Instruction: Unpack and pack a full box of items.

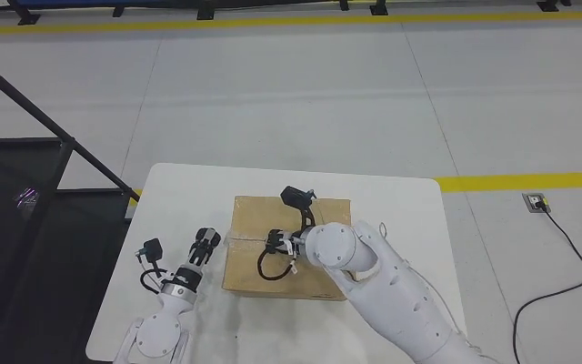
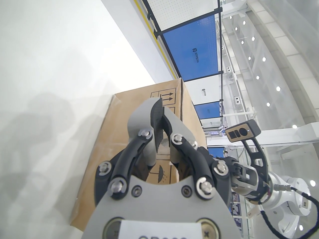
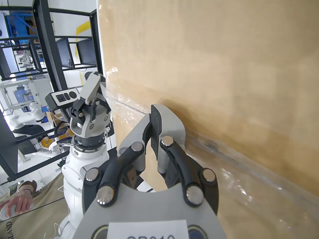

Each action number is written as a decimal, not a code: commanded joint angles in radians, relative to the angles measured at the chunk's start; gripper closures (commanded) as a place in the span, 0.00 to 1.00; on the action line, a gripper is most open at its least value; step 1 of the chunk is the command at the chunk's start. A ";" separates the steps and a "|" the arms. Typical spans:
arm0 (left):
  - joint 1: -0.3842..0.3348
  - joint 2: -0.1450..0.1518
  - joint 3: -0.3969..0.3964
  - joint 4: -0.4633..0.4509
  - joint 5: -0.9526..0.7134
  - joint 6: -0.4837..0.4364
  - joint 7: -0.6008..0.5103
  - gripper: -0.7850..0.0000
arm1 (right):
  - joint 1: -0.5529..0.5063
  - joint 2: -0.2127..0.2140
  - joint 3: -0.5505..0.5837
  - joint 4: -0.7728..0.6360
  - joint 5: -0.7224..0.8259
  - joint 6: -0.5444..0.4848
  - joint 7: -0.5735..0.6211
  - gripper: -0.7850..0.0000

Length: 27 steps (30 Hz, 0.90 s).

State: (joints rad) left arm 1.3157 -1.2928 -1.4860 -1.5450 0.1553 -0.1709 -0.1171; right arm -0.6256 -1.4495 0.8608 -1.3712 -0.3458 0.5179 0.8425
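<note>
A closed cardboard box (image 1: pixel 259 217) sits in the middle of the white table (image 1: pixel 391 205), its top seam sealed with clear tape (image 3: pixel 124 104). My left gripper (image 1: pixel 207 238) hovers just beside the box's left side wall (image 2: pixel 117 125), fingers shut and empty (image 2: pixel 161 110). My right gripper (image 1: pixel 273 240) is low over the box top (image 3: pixel 211 50), close to the taped seam and pointing toward the left edge, shut with nothing in it (image 3: pixel 152 123). In the right wrist view the left gripper (image 3: pixel 93 82) shows farther off at the box's edge.
A black metal rack (image 1: pixel 55 173) stands off the table's left side. Bare table surface lies behind the box and to its right. A cable loop (image 1: pixel 265 269) from the right wrist hangs over the box top.
</note>
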 commanded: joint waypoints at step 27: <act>0.006 0.001 -0.006 -0.029 0.001 0.006 -0.010 1.00 | -0.455 0.109 0.375 -0.444 -0.128 0.111 -0.118 1.00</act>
State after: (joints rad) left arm 1.3210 -1.2916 -1.4912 -1.5737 0.1557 -0.1660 -0.1281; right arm -1.0669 -1.3417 1.2233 -1.8081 -0.4822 0.6315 0.7353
